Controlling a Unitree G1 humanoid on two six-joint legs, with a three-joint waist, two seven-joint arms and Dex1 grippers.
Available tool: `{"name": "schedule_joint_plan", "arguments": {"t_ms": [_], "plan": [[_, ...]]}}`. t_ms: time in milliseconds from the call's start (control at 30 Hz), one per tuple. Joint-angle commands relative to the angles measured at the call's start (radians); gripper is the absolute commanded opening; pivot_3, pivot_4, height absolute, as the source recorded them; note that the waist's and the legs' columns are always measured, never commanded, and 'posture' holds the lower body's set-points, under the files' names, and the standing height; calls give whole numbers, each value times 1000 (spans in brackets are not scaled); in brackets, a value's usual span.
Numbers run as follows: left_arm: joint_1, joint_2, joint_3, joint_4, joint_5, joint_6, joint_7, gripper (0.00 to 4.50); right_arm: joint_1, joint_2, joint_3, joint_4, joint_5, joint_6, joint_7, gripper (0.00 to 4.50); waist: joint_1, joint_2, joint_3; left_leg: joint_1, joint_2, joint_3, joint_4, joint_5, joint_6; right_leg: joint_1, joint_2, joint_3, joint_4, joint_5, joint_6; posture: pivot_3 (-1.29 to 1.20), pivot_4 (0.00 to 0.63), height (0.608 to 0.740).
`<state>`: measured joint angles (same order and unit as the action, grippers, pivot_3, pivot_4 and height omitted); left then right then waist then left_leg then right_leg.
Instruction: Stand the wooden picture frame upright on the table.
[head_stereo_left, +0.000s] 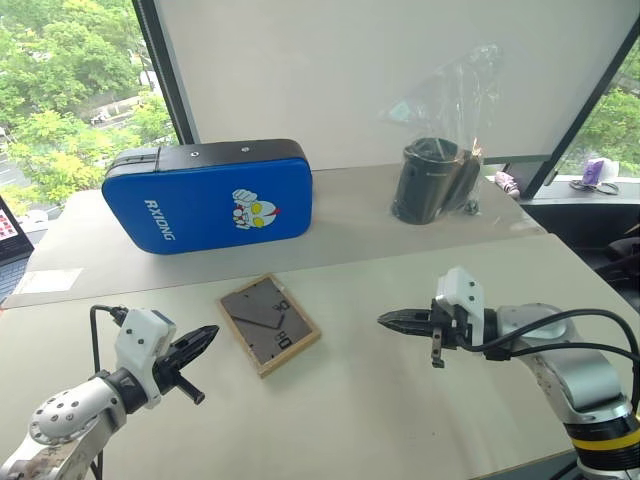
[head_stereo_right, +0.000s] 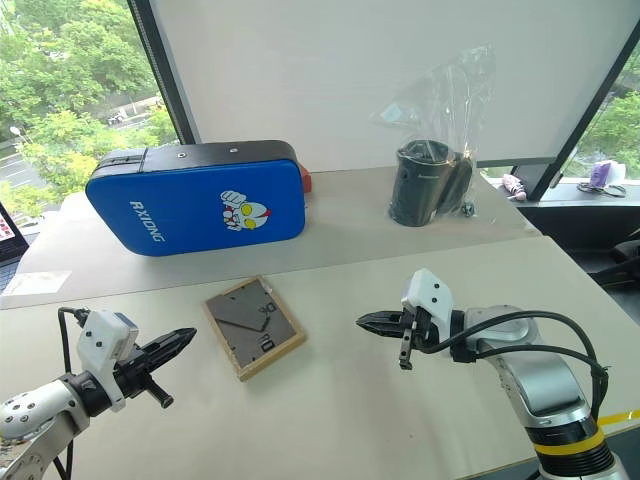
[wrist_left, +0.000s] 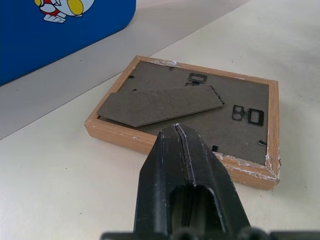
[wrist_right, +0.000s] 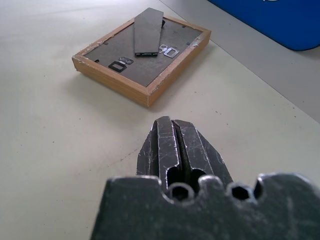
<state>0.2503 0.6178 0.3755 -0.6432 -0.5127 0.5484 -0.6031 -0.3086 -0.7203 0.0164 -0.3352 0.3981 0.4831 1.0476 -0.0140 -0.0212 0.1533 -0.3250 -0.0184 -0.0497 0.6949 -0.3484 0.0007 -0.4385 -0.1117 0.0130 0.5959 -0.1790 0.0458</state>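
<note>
Nearest, both arms hover low over the table (head_stereo_left: 400, 420) with nothing held. The left gripper (head_stereo_left: 205, 336) has its two black fingers pressed together, tip aimed forward and toward the robot's right; the right gripper (head_stereo_left: 390, 320) is likewise closed and empty, tip aimed toward the robot's left. Between the two tips, and slightly farther out, lies the wooden picture frame (head_stereo_left: 268, 323), flat on the table and face down: the grey-brown backboard is up, with small black clips and the folded stand flap (wrist_left: 160, 105) resting on it. In the head views its long axis runs on a diagonal, from the near right corner to the far left corner, so neither gripper faces a square edge. The left gripper sits just beside the frame's near left edge, and its wrist view shows the wood rail (wrist_left: 150, 142) directly ahead of the closed tip. The right gripper is clearly farther off, with a stretch of bare table between its tip and the frame's right edge. Judgement: the left arm is better placed to lift an edge first, with the right to steady; the fingers would need to open beforehand. Farther back stands a blue padded case (head_stereo_left: 210, 195), and to its right a black cylinder in clear plastic wrap (head_stereo_left: 432, 180).
</note>
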Motion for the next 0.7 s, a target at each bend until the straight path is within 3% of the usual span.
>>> {"name": "schedule_joint_plan", "arguments": {"t_ms": [33,200,433,567,700], "plan": [[15,20,16,-18,14,-13,-2,0,-53,16,52,59,-72,-55,-35,12,0,0,0,0,0,0,0,0,0,0,0,0,0,0,0,0,150,740],[23,42,-33,138,156,-71,38,0,-246,123,236,376,-332,-151,-178,12,-16,0,0,5,0,2,0,0,0,3,1,1,1,0,0,0,150,740],[-97,11,-193,233,319,-45,152,0,-440,316,349,751,-490,-306,-282,12,-13,0,1,1,0,0,-1,5,-9,0,1,0,0,1,1,0,150,740],[-192,-16,-302,292,403,-27,200,0,-515,415,384,886,-539,-352,-314,12,-27,0,0,-1,0,0,-1,5,-10,-1,0,0,0,2,3,0,150,740],[-266,-27,-402,325,476,-8,207,0,-520,458,403,858,-566,-343,-288,12,-31,1,0,0,0,0,-1,5,-10,0,0,0,1,3,3,0,150,740]]}}
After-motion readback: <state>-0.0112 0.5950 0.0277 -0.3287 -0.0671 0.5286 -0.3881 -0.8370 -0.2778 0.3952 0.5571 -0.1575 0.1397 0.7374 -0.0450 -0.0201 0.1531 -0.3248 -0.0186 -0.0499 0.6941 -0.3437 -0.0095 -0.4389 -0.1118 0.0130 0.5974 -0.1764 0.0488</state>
